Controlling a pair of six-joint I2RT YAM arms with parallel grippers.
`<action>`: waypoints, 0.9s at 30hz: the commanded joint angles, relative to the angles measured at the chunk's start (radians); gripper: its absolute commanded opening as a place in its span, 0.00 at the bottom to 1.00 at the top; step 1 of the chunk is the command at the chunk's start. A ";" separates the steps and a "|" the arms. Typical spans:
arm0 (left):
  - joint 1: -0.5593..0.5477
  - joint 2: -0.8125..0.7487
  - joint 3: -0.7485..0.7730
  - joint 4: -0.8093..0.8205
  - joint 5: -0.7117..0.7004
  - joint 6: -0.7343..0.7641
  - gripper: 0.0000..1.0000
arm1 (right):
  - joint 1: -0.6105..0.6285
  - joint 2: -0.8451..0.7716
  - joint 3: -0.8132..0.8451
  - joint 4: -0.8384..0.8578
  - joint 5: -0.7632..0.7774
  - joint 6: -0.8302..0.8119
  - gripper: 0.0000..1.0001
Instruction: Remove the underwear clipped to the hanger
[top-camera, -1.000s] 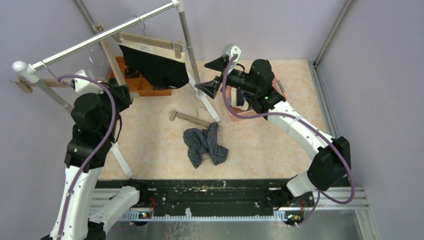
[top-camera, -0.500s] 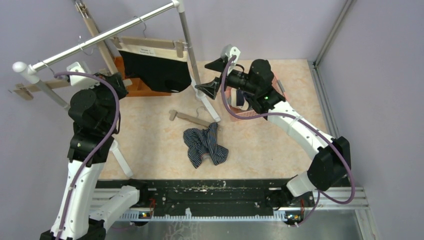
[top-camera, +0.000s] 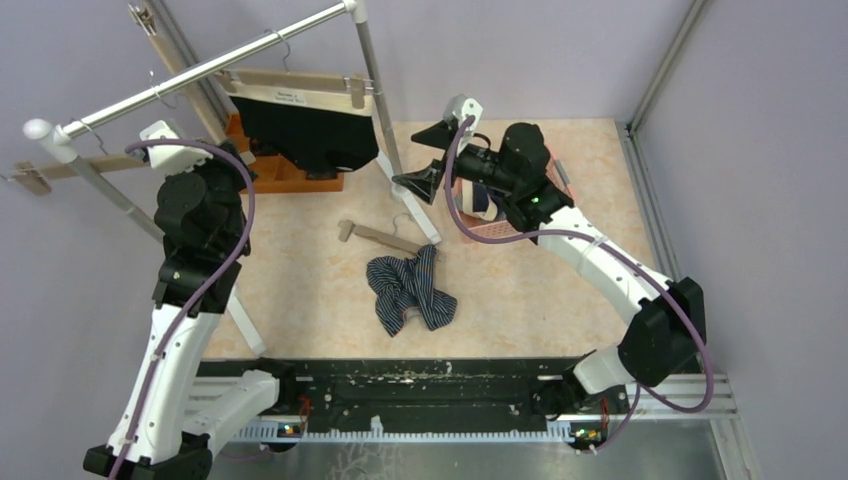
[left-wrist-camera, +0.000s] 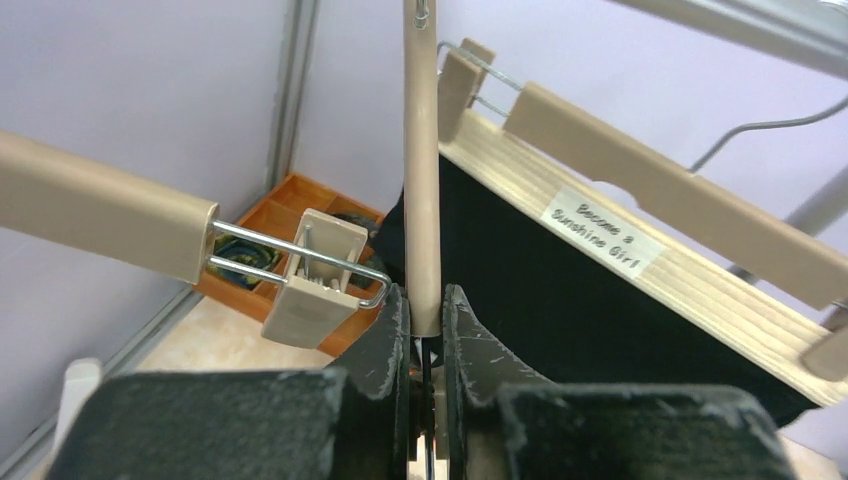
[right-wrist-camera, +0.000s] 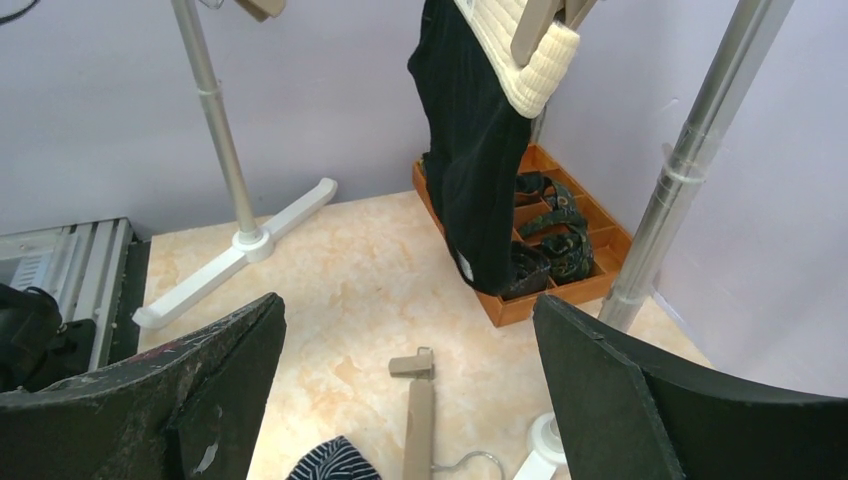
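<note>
Beige tabletop (top-camera: 560, 290): orange tray (right-wrist-camera: 560, 297) holds socks (right-wrist-camera: 558, 240); left jaws clamp a hanger (left-wrist-camera: 422, 170), right jaws gape.

A label (left-wrist-camera: 603, 228) on the underwear (left-wrist-camera: 560, 320) reads "Become a Sunshine Girl!"

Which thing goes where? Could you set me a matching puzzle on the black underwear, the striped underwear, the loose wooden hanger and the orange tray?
Things:
1. black underwear
2. striped underwear
3. loose wooden hanger
4. orange tray

Places:
A. lying flat on the table, nothing clipped to it
B. hanging from the rail, clipped to a clip hanger
C. standing at the table's back left, small dark items in its compartments
D. crumpled in a heap on the table

Pairs: 1-B, 2-D, 3-A, 4-C
</note>
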 joint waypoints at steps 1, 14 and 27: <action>0.008 0.001 -0.025 0.041 -0.093 0.006 0.00 | 0.004 -0.061 0.003 0.051 -0.014 -0.005 0.93; 0.007 0.019 -0.072 0.019 -0.116 -0.089 0.04 | 0.004 -0.064 -0.008 0.062 -0.021 0.000 0.93; 0.007 -0.126 -0.103 -0.010 0.055 -0.155 0.38 | 0.004 -0.017 0.034 0.037 -0.043 -0.008 0.93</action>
